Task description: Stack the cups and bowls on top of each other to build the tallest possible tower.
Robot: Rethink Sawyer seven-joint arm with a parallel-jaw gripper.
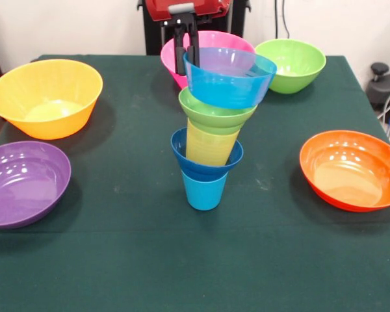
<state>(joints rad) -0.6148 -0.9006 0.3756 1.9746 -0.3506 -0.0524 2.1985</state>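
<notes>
The tower stands mid-table: a light blue cup (204,190) at the bottom, then a dark blue bowl (205,159), a ribbed yellow cup (211,146), a small lime green bowl (216,112) and a light blue bowl (229,79) on top, tilted. My gripper (186,62) hangs from above at the top bowl's left rim. One finger is outside the rim and one inside, close together, shut on the rim.
Larger bowls ring the tower: yellow-orange (47,97) at the left back, purple (24,182) at the left front, pink (208,40) and green (291,64) at the back, orange (351,169) at the right. A dark green cloth (182,273) covers the table.
</notes>
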